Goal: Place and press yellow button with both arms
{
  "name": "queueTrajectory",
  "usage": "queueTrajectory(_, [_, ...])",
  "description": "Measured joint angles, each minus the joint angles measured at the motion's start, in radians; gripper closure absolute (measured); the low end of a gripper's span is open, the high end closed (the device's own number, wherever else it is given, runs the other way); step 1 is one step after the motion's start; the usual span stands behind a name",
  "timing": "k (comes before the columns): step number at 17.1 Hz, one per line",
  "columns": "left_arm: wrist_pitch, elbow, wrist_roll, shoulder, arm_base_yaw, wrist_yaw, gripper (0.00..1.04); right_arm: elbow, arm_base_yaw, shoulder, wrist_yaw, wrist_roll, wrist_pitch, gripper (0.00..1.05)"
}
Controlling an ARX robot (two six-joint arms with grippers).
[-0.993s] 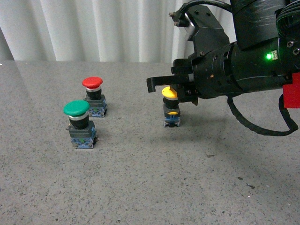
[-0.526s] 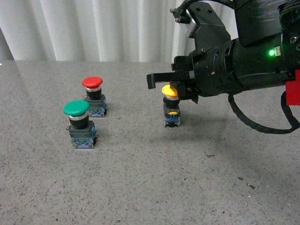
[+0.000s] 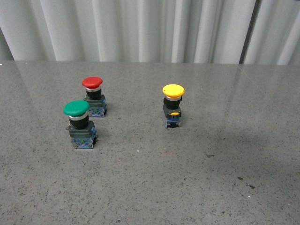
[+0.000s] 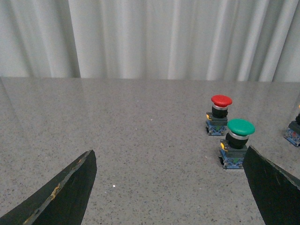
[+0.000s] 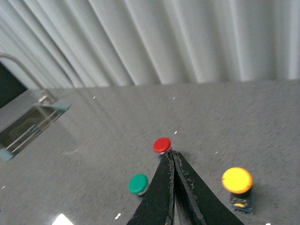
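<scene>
The yellow button stands upright and alone on the grey table, right of centre in the front view; neither arm shows there. From the right wrist view it sits below and beside my right gripper, which is shut with nothing between its fingers and raised above the yellow button. My left gripper is open well above the table, its two black fingers wide apart and empty. Only the edge of the yellow button shows at the border of the left wrist view.
A red-capped button and a green-capped button stand close together at the left of the table. Both show in the left wrist view, red and green, near the left gripper's finger. White curtains hang behind the table.
The right arm, which hovered at the yellow button's cap, has lifted away and left the front view. The yellow button stays where it stood.
</scene>
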Motion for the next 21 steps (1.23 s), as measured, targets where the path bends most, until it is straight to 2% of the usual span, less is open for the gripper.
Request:
queueTrajectory(1, [0.000,0.000,0.000,0.000,0.000,0.000,0.07,-0.079,0.019,-0.078,0.163,-0.035,0.088,1.03])
queueTrajectory(2, [0.000,0.000,0.000,0.000,0.000,0.000,0.07,-0.166,0.005,-0.173,0.351,-0.138,0.091,1.03])
queueTrajectory(3, [0.000,0.000,0.000,0.000,0.000,0.000,0.07,-0.284,-0.061,-0.309,0.499,-0.243,0.041,1.03])
queueTrajectory(4, [0.000,0.000,0.000,0.000,0.000,0.000,0.07,-0.383,-0.138,-0.431,0.517,-0.295,-0.005,1.03])
queueTrajectory(5, [0.000,0.000,0.000,0.000,0.000,0.000,0.07,-0.465,-0.183,-0.537,0.495,-0.322,-0.007,1.03])
queueTrajectory(9, [0.000,0.000,0.000,0.000,0.000,0.000,0.07,-0.594,-0.262,-0.683,0.389,-0.360,0.003,1.03])
queueTrajectory(17, [0.000,0.000,0.000,0.000,0.000,0.000,0.07,-0.650,-0.301,-0.755,0.353,-0.367,-0.008,1.03])
queueTrajectory(18, [0.000,0.000,0.000,0.000,0.000,0.000,0.07,-0.661,-0.334,-0.782,0.308,-0.367,-0.018,1.03])
queueTrajectory(19, [0.000,0.000,0.000,0.000,0.000,0.000,0.07,-0.677,-0.403,-0.810,0.248,-0.370,-0.031,1.03])
queueTrajectory(21, [0.000,0.000,0.000,0.000,0.000,0.000,0.07,-0.700,-0.414,-0.845,0.243,-0.370,-0.049,1.03])
